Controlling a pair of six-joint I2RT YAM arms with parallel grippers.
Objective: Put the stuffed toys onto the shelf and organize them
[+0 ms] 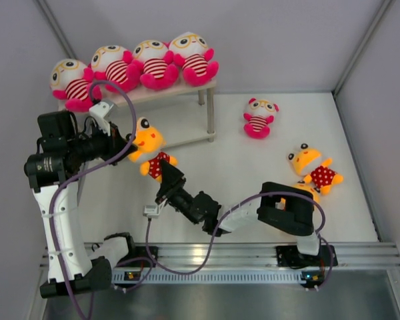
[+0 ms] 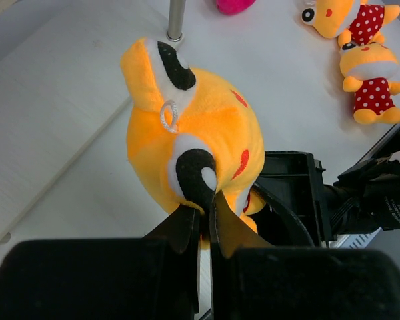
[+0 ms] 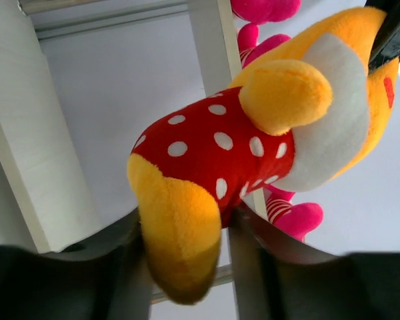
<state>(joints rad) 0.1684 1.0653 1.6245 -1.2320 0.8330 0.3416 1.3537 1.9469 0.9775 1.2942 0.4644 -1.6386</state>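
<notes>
Your shelf [image 1: 180,123] has four striped toys [image 1: 157,63] sitting in a row on its top board. One more striped toy [image 1: 258,117] lies on the table [image 1: 220,167], well off to the right. Two orange toys [image 1: 313,168] lie even further right, so I think about half the job is left. The third orange toy [image 1: 150,148] is up in the air just in front of the shelf. Your left pincer [image 2: 203,207] is pinched tight on its head by the eye, and your right pincer [image 3: 187,233] is squeezing its leg

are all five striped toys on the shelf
No, four sit on the shelf, but the fifth striped toy lies on the table.
</notes>
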